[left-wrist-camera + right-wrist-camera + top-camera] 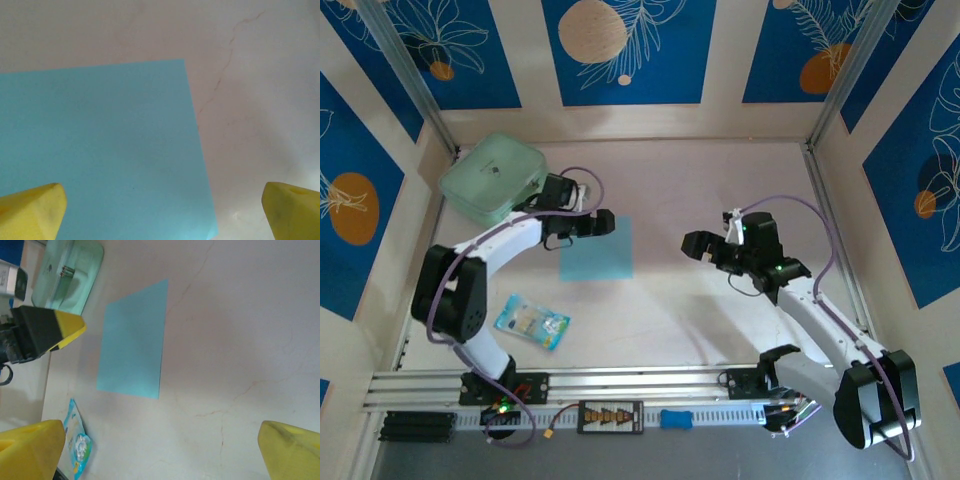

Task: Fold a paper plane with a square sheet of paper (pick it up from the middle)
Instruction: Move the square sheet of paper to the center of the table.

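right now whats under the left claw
The square sheet of paper lies flat on the table below the open left claw. The tabletop beneath the sheet is covered, so unseen.

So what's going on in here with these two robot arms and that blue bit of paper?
The robot is meant to fold a paper plane, but no folding has begun. The blue sheet of paper lies flat and unfolded on the table. The left gripper is open over the sheet's far edge, and the right gripper is open too, off to the sheet's right and apart from it. Neither holds anything. A green plastic box and a small printed packet lie off to the left.
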Robot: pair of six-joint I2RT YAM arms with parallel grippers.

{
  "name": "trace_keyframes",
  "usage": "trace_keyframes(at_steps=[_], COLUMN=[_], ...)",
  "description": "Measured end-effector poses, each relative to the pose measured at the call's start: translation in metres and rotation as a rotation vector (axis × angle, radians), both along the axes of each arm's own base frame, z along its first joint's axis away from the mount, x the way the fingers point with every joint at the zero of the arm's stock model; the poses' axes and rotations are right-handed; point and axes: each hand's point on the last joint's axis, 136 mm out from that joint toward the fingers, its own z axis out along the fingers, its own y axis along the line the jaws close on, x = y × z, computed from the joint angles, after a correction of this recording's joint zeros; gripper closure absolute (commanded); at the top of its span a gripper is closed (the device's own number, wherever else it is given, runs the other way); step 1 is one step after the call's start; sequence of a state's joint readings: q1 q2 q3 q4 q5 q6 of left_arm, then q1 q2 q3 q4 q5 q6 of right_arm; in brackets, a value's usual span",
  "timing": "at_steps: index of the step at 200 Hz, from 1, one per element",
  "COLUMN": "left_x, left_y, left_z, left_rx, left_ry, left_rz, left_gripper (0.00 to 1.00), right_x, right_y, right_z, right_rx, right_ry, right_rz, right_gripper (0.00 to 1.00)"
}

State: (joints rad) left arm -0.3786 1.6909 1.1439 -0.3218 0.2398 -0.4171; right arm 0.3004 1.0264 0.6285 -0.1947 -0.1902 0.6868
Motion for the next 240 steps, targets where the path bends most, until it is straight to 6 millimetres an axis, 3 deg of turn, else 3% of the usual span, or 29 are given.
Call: trace_keyframes(at_steps=[44,89,160,240], left_x=[0.007,-0.005,-0.006,-0.010], left_y=[0.002,0.011,0.017,0.016], left_z=[-0.040,-0.068,-0.075,-0.080], left_rx=[0.104,0.168,0.204,0.221], left_ry=[0.114,0.209,0.219,0.190], left_rz=[0.010,0.020,0.034,0.033], left_gripper=[0.00,0.00,0.00,0.00], right_x=[-0.011,-0.015,-0.015,-0.004], right_y=[0.010,0.015,0.015,0.007], right_z=[-0.013,-0.025,-0.057,-0.064], right_rx=[0.014,0.023,0.018,0.024], right_ry=[0.059,0.089,0.155,0.160], right_rz=[0.004,-0.007,-0.039,-0.069], right_gripper=[0.01,0.01,0.01,0.01])
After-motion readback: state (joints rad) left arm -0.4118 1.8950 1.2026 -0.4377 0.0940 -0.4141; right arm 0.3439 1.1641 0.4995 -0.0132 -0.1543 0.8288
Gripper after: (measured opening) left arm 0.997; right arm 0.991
